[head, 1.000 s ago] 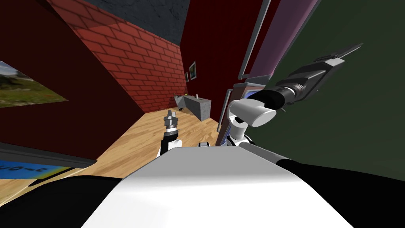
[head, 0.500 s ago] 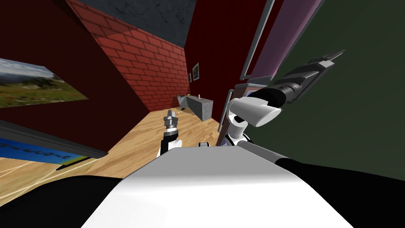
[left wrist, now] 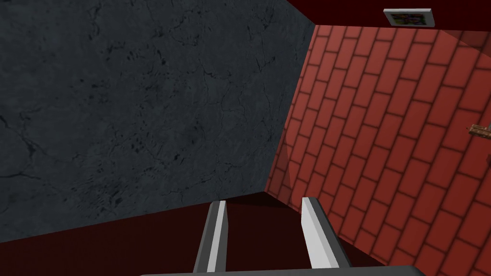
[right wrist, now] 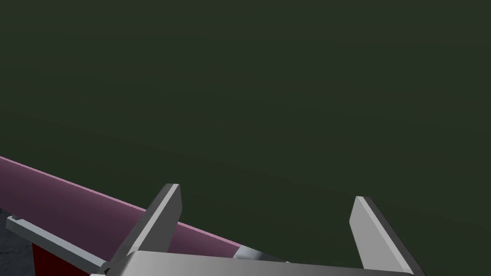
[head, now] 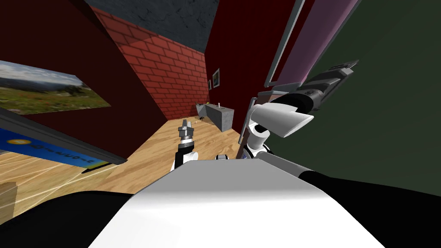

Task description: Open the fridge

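Note:
A big flat dark green surface (head: 379, 112) takes the right side of the head view, and a mauve panel (head: 321, 38) with a grey strip (head: 282, 43) borders it. Whether this is the fridge I cannot tell. My right arm is raised in front of it, and my right gripper (head: 351, 64) lies close to the green face near the mauve border. In the right wrist view my right gripper (right wrist: 266, 195) is open with nothing between its fingers, facing the green plane (right wrist: 263, 86) beside the mauve band (right wrist: 72, 201). My left gripper (head: 185, 124) points up, low at the middle; in its wrist view my left gripper (left wrist: 263, 202) has parted fingers and holds nothing.
The wood floor (head: 146, 159) runs ahead to a grey counter (head: 222, 115) by a red brick wall (head: 172, 82). On the dark red wall to the left hang a landscape picture (head: 47, 88) and a dark-framed blue panel (head: 51, 148). A wooden corner (head: 6, 200) shows at lower left.
My view has swung: the left wall's picture and blue panel have slid further in. My right gripper has drawn back along the green surface towards the mauve border. The left arm is still.

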Robot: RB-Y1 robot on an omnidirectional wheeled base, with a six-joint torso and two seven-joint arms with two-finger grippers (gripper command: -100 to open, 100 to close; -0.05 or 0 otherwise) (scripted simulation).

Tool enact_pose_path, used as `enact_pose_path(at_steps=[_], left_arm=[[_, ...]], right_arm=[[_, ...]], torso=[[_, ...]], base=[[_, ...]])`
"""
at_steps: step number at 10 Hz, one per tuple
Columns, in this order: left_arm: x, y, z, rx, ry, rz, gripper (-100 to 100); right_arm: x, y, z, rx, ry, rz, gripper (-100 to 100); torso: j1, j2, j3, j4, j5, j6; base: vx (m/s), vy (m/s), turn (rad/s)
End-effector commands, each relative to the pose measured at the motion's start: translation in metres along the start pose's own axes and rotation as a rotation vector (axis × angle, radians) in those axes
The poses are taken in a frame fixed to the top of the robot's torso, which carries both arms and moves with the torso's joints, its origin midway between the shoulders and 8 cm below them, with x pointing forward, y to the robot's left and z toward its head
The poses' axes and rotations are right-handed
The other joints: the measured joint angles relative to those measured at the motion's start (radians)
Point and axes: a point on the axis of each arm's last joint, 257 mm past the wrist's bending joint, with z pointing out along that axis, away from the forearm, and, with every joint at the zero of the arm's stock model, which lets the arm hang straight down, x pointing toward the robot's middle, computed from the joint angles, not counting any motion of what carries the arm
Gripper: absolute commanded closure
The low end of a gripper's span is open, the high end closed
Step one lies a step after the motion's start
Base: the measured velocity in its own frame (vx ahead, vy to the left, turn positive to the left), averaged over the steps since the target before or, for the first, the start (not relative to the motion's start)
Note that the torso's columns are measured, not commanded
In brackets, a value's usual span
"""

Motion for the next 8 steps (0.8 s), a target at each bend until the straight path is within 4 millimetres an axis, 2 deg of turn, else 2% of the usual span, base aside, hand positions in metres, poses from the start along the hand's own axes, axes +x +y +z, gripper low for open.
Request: enact_pose_path(at_steps=[1,4,6,8], left_arm=[[0.0,0.0,0.0,0.0,0.0,0.0,0],[0.0,0.0,0.0,0.0,0.0,0.0,0],[0.0,0.0,0.0,0.0,0.0,0.0,0],[0.0,0.0,0.0,0.0,0.0,0.0,0]], right_arm=[[-0.026,0.009,-0.011,-0.072,-0.116,0.047,-100],[-0.035,0.015,-0.019,-0.121,-0.174,0.09,-100],[-0.039,0.019,-0.024,-0.152,-0.207,0.117,-100],[-0.042,0.009,-0.018,-0.117,-0.187,0.114,-100]], torso=[[-0.001,0.001,0.0,0.0,-0.001,0.001],[-0.002,0.01,0.009,0.005,-0.001,0.008],[0.001,0.04,0.029,0.02,0.003,0.021],[-0.002,0.061,0.046,0.028,-0.001,0.027]], base=[[-0.035,-0.026,0.188],[-0.001,-0.009,0.103],[0.044,-0.012,0.072],[-0.006,0.018,0.084]])
